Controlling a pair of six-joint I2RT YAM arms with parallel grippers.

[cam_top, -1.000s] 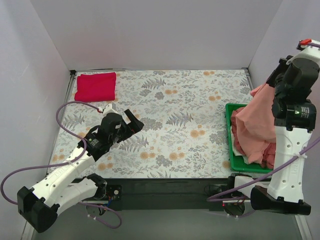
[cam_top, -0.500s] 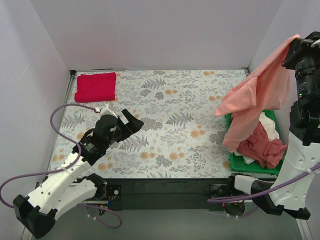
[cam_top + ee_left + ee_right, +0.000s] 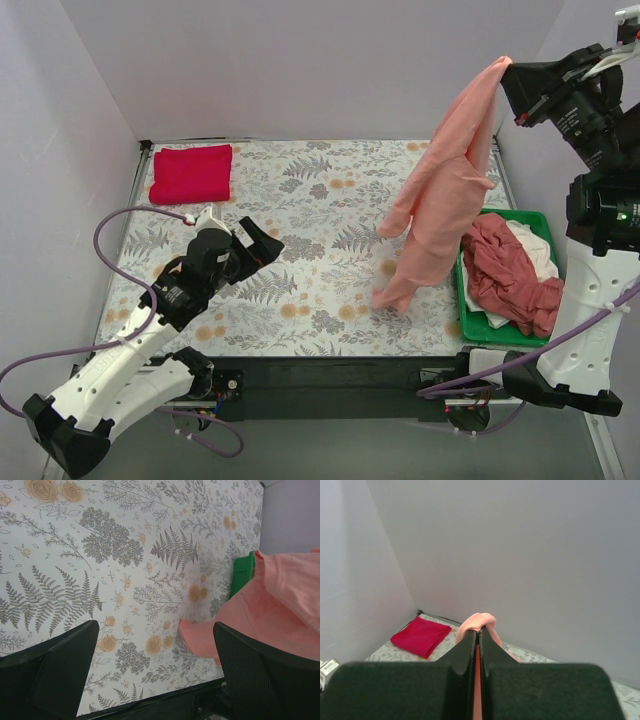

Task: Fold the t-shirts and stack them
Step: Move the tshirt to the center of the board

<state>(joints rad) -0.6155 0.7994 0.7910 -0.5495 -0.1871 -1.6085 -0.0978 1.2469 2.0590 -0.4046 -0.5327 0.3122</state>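
1. Holding the salmon-pink soft cotton t-shirt high w/ the right gripper, clamped tight on a bunched bit of fabric at the very top.
2. Hangs long and twisted over the right part of the floral-patterned tabletop. Touches down w/ its lowest edge just beside the green plastic tray.
3. Waiting w/ the left gripper spread wide and holding nothing, well above the table's left-centre, well apart from the shirt.
4. Prob. the step in hand: getting this shirt clear of the tray and spread flat for folding.
5. Looks early in the task. Only the bright red folded t-shirt done, at the far-left corner. Crumpled dusty-rose t-shirt and white t-shirt lying in the tray.
6. To do it well: carry toward table centre, then lower slowly while drawing sideways. Lays the bottom edge first and lets the rest unroll, not pile up.
7. Bring the left gripper to a free hanging corner, take a single layer, and pull away from the right to work out the twist before setting down.
8. Can't tell which part is pinched (shoulder, sleeve or hem). Check before spreading.
9. Risks: trailing edge snagging the tray rim; fabric landing doubled over. Stay well off the red shirt.
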